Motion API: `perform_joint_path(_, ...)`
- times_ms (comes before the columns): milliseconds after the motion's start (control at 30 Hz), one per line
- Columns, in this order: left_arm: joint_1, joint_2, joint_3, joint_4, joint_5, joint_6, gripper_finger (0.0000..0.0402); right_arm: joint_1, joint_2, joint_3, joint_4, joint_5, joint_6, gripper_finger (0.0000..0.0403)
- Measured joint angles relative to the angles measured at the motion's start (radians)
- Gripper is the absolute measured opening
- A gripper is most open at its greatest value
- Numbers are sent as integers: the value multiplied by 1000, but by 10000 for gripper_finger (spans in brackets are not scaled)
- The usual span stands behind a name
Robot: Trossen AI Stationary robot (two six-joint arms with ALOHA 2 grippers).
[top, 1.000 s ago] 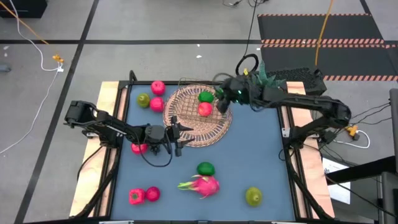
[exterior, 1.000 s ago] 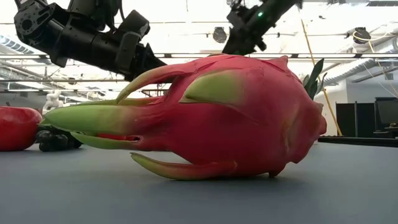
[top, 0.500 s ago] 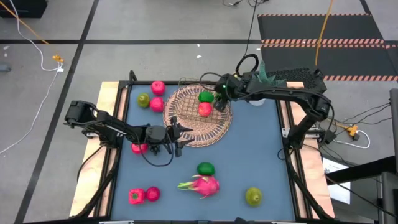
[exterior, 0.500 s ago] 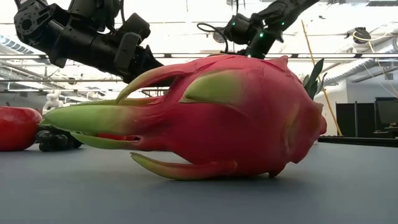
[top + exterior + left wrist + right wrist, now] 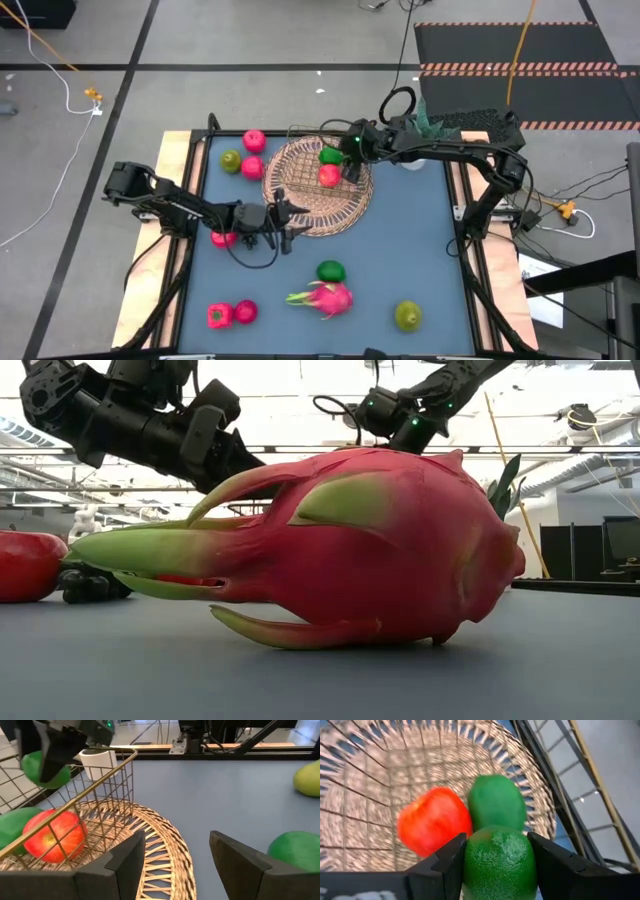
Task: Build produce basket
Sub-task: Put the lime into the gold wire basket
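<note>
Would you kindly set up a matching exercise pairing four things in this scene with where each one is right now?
1. red apple
2. green lime
3. dragon fruit
4. left gripper

A. on the blue mat, outside the basket
B. lying in the basket
C. open at the basket's rim
D. gripped by the right gripper

Pairs: 1-B, 2-D, 3-A, 4-C

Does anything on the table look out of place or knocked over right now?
Nothing stands out. The basket sits flat with a red fruit and a green one inside. The right gripper holds a green fruit above it. The dragon fruit lies on its side, undamaged.
</note>
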State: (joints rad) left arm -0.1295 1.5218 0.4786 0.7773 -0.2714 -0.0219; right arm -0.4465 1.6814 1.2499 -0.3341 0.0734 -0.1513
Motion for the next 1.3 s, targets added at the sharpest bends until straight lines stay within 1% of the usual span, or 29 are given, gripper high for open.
perform_joint_path(200, -25, -1, 0, 0, -8, 0, 225, 0, 0, 0, 41, 1, 15, 185)
perform_joint_path(400, -53, -9, 0, -43, -145, -20, 225, 0, 0, 0, 42, 2, 59, 188)
perform_joint_path(500, -62, -22, 0, -63, -182, -22, 225, 0, 0, 0, 39, 2, 61, 205)
perform_joint_path(567, -69, -40, -1, -102, -210, -22, 225, 0, 0, 0, 35, 2, 61, 224)
perform_joint_path(633, -74, -56, 0, -96, -235, -22, 225, 0, 0, 0, 26, 5, 69, 242)
perform_joint_path(767, -89, -101, -2, -141, -295, -26, 225, 4, 0, 0, 0, 70, 85, 264)
perform_joint_path(800, -93, -109, 1, -141, -310, -31, 225, 10, -1, 0, -5, 98, 79, 266)
perform_joint_path(900, -112, -154, -2, -216, -370, -36, 225, 38, -11, -1, -23, 195, 43, 268)
perform_joint_path(1000, -128, -183, 0, -272, -416, -45, 225, 83, -40, -2, -45, 265, 5, 266)
perform_joint_path(1067, -133, -193, 0, -281, -442, -45, 225, 114, -68, -2, -40, 290, -9, 260)
perform_joint_path(1200, -133, -192, 0, -283, -454, -45, 225, 169, -131, -1, -19, 290, -21, 250)
perform_joint_path(1300, -133, -192, 0, -287, -455, -46, 225, 198, -156, -1, -3, 260, -54, 245)
